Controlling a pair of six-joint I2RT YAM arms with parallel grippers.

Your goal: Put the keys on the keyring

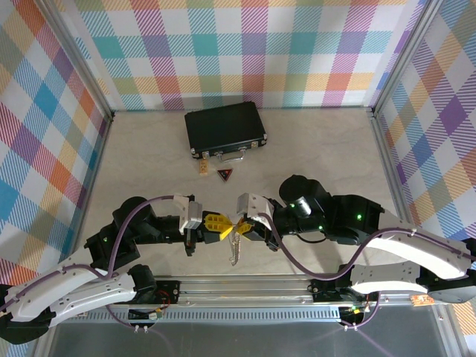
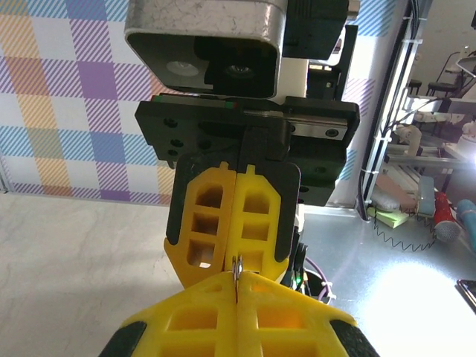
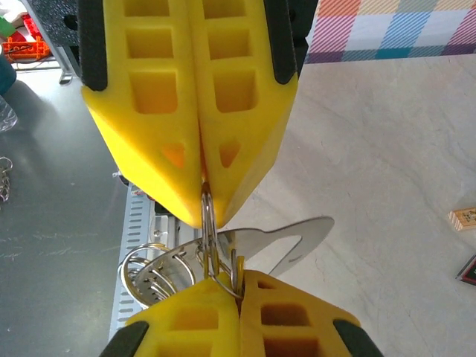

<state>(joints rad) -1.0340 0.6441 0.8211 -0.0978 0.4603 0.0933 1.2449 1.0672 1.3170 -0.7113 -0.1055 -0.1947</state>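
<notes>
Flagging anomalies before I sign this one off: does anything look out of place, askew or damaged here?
Nothing damaged or spilled. The left gripper and right gripper are both shut tip to tip on the keyring, keys dangling below. The black case sits slightly askew.

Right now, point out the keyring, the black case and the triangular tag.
keyring (image 3: pixel 210 229), right wrist view, on its thin wire loop
case (image 1: pixel 225 128), top view, middle of lid
tag (image 1: pixel 224 175), top view, its centre

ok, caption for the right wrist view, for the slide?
Tip to tip, left gripper and right gripper both pinch the keyring, a flat silver key beside it.
</notes>
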